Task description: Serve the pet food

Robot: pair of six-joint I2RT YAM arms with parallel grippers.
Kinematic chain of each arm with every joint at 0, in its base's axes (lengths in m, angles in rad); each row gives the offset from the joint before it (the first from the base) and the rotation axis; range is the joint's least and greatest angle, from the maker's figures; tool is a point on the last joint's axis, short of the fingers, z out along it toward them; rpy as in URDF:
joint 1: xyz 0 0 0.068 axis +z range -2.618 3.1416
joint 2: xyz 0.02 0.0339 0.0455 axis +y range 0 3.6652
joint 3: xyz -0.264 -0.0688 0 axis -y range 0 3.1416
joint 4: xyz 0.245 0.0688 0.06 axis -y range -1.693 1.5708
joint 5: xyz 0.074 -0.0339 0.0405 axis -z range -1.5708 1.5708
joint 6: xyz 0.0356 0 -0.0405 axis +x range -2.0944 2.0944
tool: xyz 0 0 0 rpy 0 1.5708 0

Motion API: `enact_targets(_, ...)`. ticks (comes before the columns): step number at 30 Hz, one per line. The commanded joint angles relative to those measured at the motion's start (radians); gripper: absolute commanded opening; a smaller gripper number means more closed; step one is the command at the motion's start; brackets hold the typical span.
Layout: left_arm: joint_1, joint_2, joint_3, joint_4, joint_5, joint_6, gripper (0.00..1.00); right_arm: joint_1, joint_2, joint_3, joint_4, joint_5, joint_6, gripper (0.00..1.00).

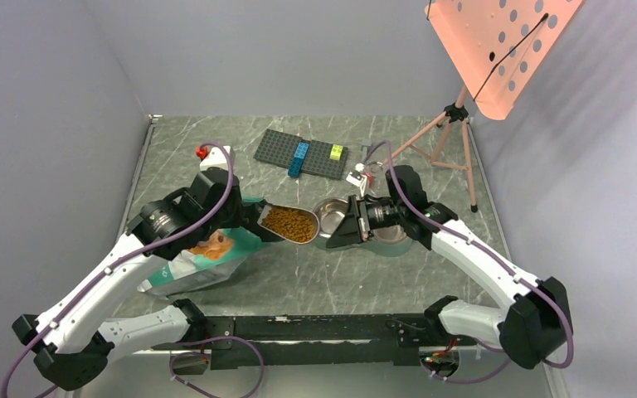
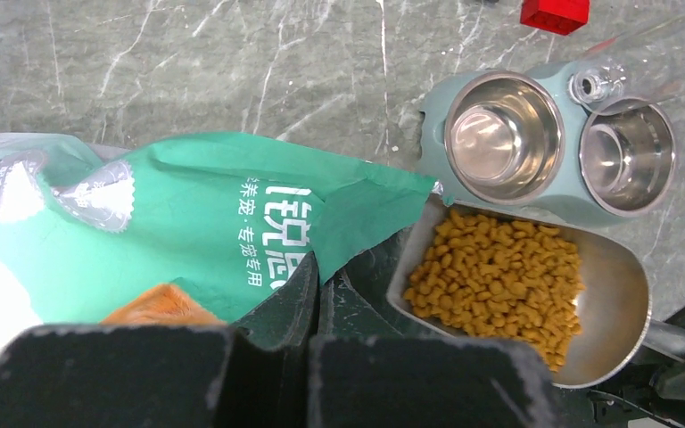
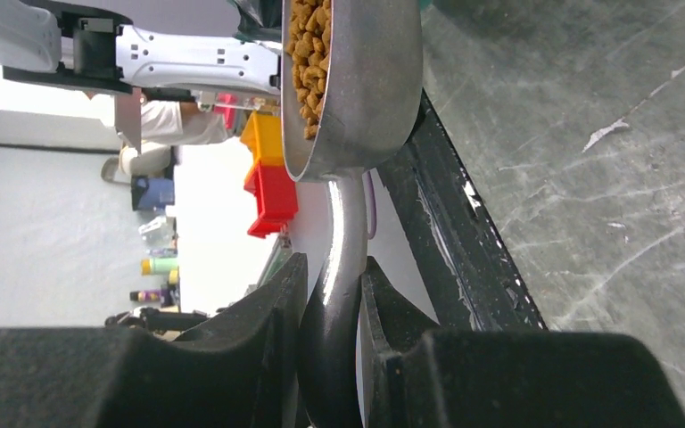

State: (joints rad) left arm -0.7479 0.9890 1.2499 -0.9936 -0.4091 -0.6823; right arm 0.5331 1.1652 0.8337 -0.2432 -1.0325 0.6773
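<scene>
Right fingers (image 3: 272, 312) pinching scoop (image 3: 366, 89) of kibble (image 3: 308, 45), marbled tabletop (image 3: 589, 178), grey walls (image 1: 299, 50)

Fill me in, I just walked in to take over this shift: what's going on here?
The right gripper is clamped on the handle of a shiny metal scoop loaded with small orange-brown kibble pellets, at the mouth of the teal-and-white pet food pouch. The left gripper pinches the pouch's opened edge. The grey-green dish with twin steel bowls sits right beside the scoop, holding no food yet.
</scene>
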Motion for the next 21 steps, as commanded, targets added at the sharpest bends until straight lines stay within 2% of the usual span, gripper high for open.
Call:
enact_targets(1,0.001,0.005,0.054,0.082,-0.091,-0.03,0.0,-0.038,-0.094,-0.025,0.0,0.006,0.005,0.0)
enact_targets(7,0.001,0.043,0.084,-0.021,-0.205,-0.123,0.0,-0.132,-0.237,-0.141,0.049,-0.029,0.07,0.0)
enact_targets(13,0.001,0.083,0.139,-0.2,-0.335,-0.24,0.0,-0.221,-0.337,-0.191,-0.035,-0.03,0.039,0.0)
enact_targets(16,0.001,0.088,0.161,-0.274,-0.367,-0.286,0.0,-0.264,-0.356,-0.196,-0.135,0.016,-0.005,0.0)
enact_targets(21,0.001,0.034,0.143,-0.201,-0.333,-0.224,0.0,-0.33,-0.363,-0.23,-0.206,0.108,-0.038,0.0)
